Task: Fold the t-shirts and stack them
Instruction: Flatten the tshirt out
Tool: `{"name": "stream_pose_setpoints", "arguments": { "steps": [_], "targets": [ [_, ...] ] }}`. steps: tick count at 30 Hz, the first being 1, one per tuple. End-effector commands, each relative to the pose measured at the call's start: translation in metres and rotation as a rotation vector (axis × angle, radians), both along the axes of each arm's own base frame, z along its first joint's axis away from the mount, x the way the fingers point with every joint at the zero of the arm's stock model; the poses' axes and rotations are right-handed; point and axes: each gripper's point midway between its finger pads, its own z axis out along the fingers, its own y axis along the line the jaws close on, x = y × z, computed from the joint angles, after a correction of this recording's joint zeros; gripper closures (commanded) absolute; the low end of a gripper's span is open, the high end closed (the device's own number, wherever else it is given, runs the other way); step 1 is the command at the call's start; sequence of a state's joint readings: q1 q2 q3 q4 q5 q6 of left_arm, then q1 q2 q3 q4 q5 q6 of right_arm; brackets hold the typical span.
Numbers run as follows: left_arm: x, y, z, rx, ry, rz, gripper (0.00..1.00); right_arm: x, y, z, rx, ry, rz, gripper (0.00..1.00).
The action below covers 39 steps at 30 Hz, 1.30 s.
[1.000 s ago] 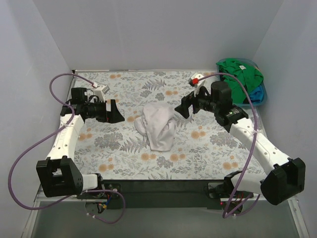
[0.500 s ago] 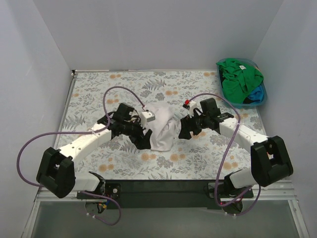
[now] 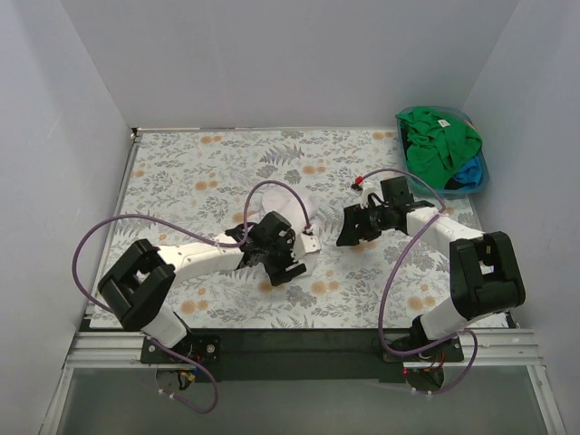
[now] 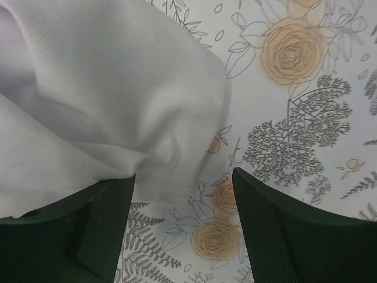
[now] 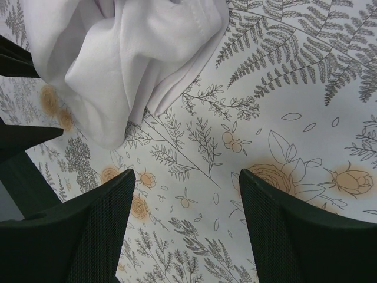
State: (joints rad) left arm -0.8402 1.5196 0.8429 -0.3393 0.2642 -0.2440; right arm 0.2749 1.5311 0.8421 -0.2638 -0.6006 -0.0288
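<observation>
A crumpled white t-shirt (image 3: pixel 297 205) lies mid-table, mostly hidden under my left arm. In the left wrist view it (image 4: pixel 100 100) fills the upper left. My left gripper (image 3: pixel 286 269) is open at the shirt's near edge (image 4: pixel 182 236); its left finger (image 4: pixel 82 236) touches the fabric hem and its right finger (image 4: pixel 294 236) is over bare cloth. My right gripper (image 3: pixel 350 232) is open and empty just right of the shirt. In the right wrist view it (image 5: pixel 185 227) hangs over bare cloth, with the shirt (image 5: pixel 123 53) ahead of it. Green t-shirts (image 3: pixel 439 136) and a blue one (image 3: pixel 468 172) sit heaped at the back right.
The heap sits in a blue basket (image 3: pixel 481 180) in the back right corner. A floral table cloth (image 3: pixel 181 172) covers the table. White walls close in the left, back and right sides.
My left arm has swung in from the far left over the white shirt, its gripper now at the shirt's near edge. My right gripper has come down beside the shirt, then edged slightly right.
</observation>
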Motion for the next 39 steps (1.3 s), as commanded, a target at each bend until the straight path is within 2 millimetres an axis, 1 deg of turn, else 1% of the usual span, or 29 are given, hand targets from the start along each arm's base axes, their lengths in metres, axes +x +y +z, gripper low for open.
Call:
{"name": "stream_pose_setpoints", "arguments": {
  "steps": [1, 4, 5, 8, 9, 11, 13, 14, 15, 16, 18, 19, 21, 22, 23, 25, 26, 27, 28, 29, 31, 32, 33, 34, 35, 36, 37, 38, 39],
  "targets": [
    [0.025, -0.009, 0.005, 0.011, -0.152, -0.048, 0.35, 0.017, 0.004, 0.022, 0.053, -0.045, -0.002, 0.23],
    [0.017, -0.002, -0.009, 0.050, -0.145, -0.103, 0.44, 0.019, 0.003, 0.026, 0.064, -0.044, -0.004, 0.22],
    [0.014, 0.002, -0.014, 0.068, -0.136, -0.119, 0.52, 0.019, 0.004, 0.027, 0.067, -0.041, -0.002, 0.22],
    [0.009, 0.009, -0.025, 0.112, -0.103, -0.128, 0.61, 0.022, 0.006, 0.026, 0.072, -0.036, -0.002, 0.21],
    [0.007, 0.012, -0.027, 0.130, -0.088, -0.122, 0.70, 0.022, 0.006, 0.026, 0.071, -0.033, -0.002, 0.21],
    [0.007, 0.011, -0.026, 0.134, -0.074, -0.118, 0.83, 0.024, 0.004, 0.026, 0.074, -0.033, -0.007, 0.21],
    [0.012, 0.004, -0.015, 0.115, -0.070, -0.099, 0.96, 0.025, 0.003, 0.026, 0.078, -0.030, -0.012, 0.21],
    [0.015, 0.000, -0.008, 0.101, -0.071, -0.096, 0.99, 0.026, 0.000, 0.027, 0.080, -0.028, -0.019, 0.21],
    [0.013, -0.001, -0.004, 0.097, -0.057, -0.101, 1.00, 0.027, -0.001, 0.027, 0.085, -0.026, -0.023, 0.20],
    [0.017, -0.009, 0.007, 0.070, -0.065, -0.108, 1.00, 0.027, -0.003, 0.027, 0.088, -0.024, -0.029, 0.20],
    [0.021, -0.015, 0.018, 0.049, -0.059, -0.094, 1.00, 0.029, -0.008, 0.029, 0.093, -0.028, -0.044, 0.20],
    [0.035, -0.032, 0.044, -0.011, -0.075, -0.060, 1.00, 0.030, -0.009, 0.030, 0.096, -0.032, -0.046, 0.20],
    [0.054, -0.046, 0.079, -0.095, -0.054, -0.015, 1.00, 0.034, -0.016, 0.033, 0.103, -0.041, -0.067, 0.20],
    [0.080, -0.067, 0.122, -0.182, -0.105, 0.008, 1.00, 0.036, -0.018, 0.036, 0.106, -0.050, -0.072, 0.20],
    [0.100, -0.073, 0.155, -0.254, -0.117, 0.074, 1.00, 0.039, -0.024, 0.036, 0.105, -0.051, -0.091, 0.20],
    [0.136, -0.081, 0.201, -0.351, -0.147, 0.147, 1.00, 0.041, -0.029, 0.040, 0.112, -0.063, -0.105, 0.20],
    [0.173, -0.072, 0.273, -0.474, -0.246, 0.216, 1.00, 0.042, -0.031, 0.042, 0.114, -0.070, -0.110, 0.20],
    [0.188, -0.063, 0.297, -0.529, -0.245, 0.276, 1.00, 0.043, -0.032, 0.046, 0.112, -0.084, -0.114, 0.19],
    [0.206, -0.048, 0.324, -0.577, -0.278, 0.327, 1.00, 0.043, -0.033, 0.046, 0.111, -0.089, -0.113, 0.19],
    [0.235, -0.012, 0.358, -0.627, -0.345, 0.412, 1.00, 0.043, -0.032, 0.049, 0.113, -0.098, -0.110, 0.19],
    [0.254, 0.027, 0.379, -0.664, -0.382, 0.505, 1.00, 0.044, -0.030, 0.052, 0.129, -0.101, -0.109, 0.17],
    [0.262, 0.067, 0.396, -0.679, -0.435, 0.573, 1.00, 0.046, -0.028, 0.053, 0.135, -0.122, -0.103, 0.16],
    [0.266, 0.084, 0.387, -0.678, -0.428, 0.607, 1.00, 0.047, -0.025, 0.054, 0.151, -0.108, -0.117, 0.13],
    [0.270, 0.111, 0.384, -0.671, -0.439, 0.649, 1.00, 0.049, -0.023, 0.053, 0.153, -0.115, -0.114, 0.12],
    [0.269, 0.123, 0.373, -0.651, -0.431, 0.671, 1.00, 0.054, -0.015, 0.057, 0.163, -0.147, -0.096, 0.11],
    [0.257, 0.133, 0.354, -0.621, -0.405, 0.688, 1.00, 0.057, -0.010, 0.053, 0.158, -0.147, -0.092, 0.09],
    [0.252, 0.142, 0.334, -0.586, -0.387, 0.698, 1.00, 0.059, -0.004, 0.053, 0.164, -0.147, -0.089, 0.09],
    [0.247, 0.160, 0.324, -0.563, -0.396, 0.736, 1.00, 0.059, 0.008, 0.052, 0.166, -0.148, -0.062, 0.09],
    [0.237, 0.171, 0.330, -0.570, -0.437, 0.755, 1.00, 0.068, 0.016, 0.048, 0.161, -0.156, -0.055, 0.09]
  ]
}}
